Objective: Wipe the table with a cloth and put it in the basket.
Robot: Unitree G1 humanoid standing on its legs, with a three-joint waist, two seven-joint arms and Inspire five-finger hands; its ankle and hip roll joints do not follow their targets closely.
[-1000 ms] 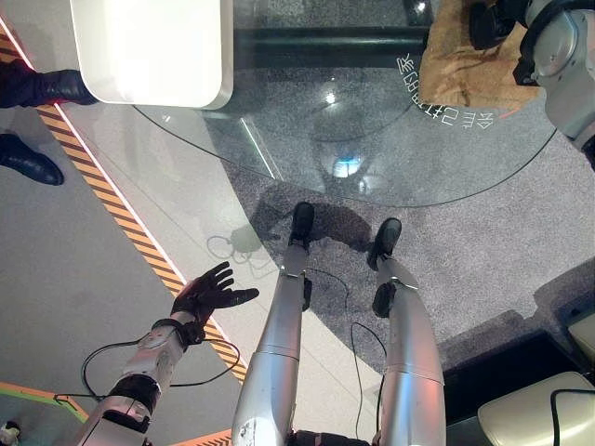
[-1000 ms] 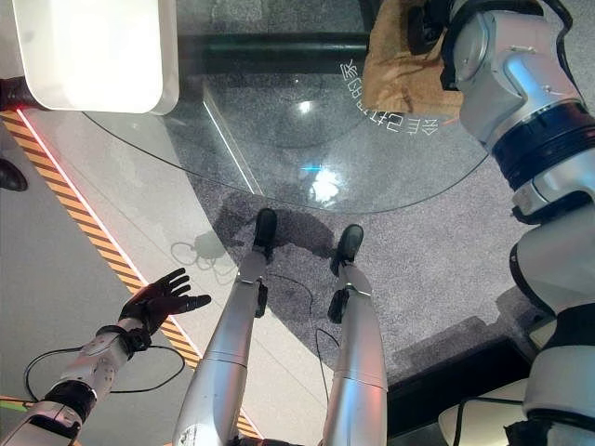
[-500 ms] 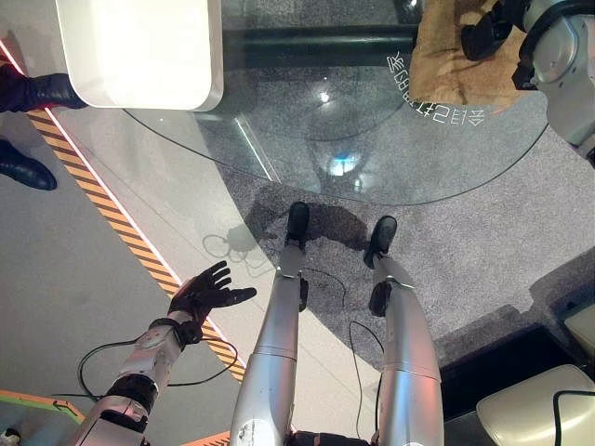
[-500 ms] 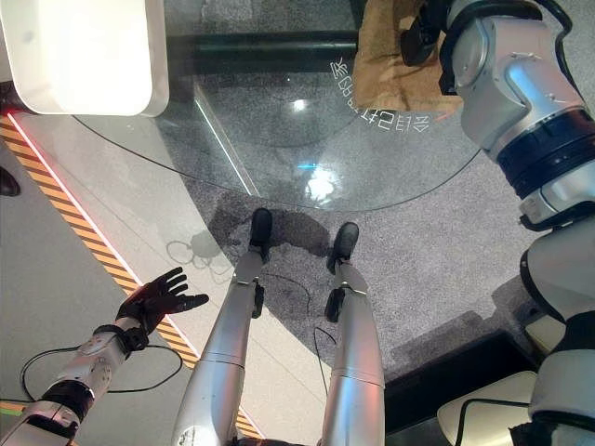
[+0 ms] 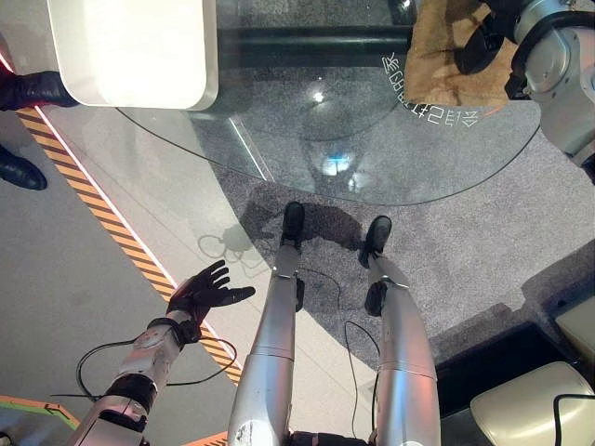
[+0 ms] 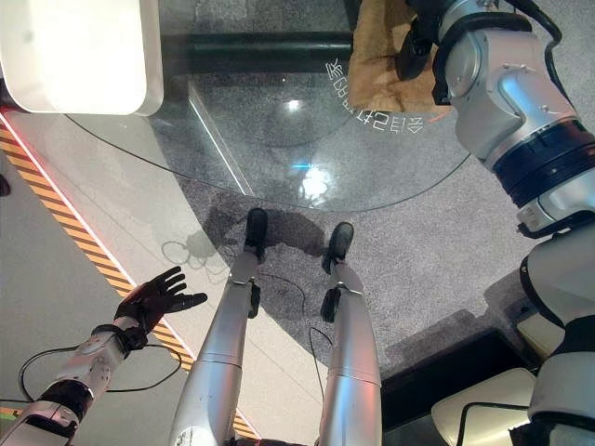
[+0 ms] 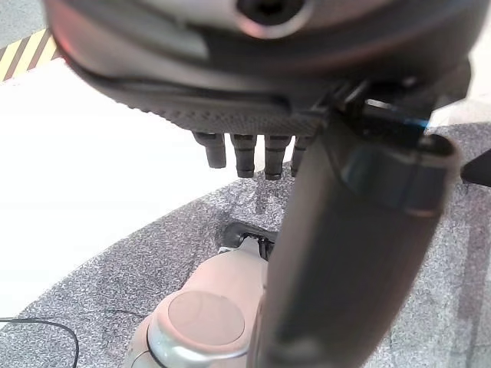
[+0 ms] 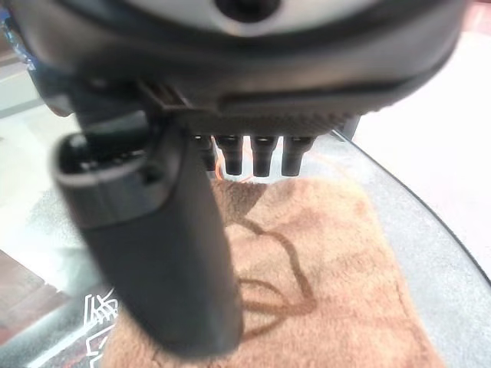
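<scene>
Lying flat on the glass table [image 5: 307,139], far right side: brown cloth [image 8: 307,261]. Hovering right above it, fingers straight and relaxed, pinching nothing: right hand [image 8: 184,199], by far the nearer one. Hanging well apart, low on the left over the floor, fingers spread and empty: left hand [image 5: 206,290]. Probably calling for pressing straight down next.

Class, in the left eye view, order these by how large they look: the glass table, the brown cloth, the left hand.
1. glass table
2. brown cloth, partly cut off by the view's edge
3. left hand, though it sits nearer the camera
</scene>
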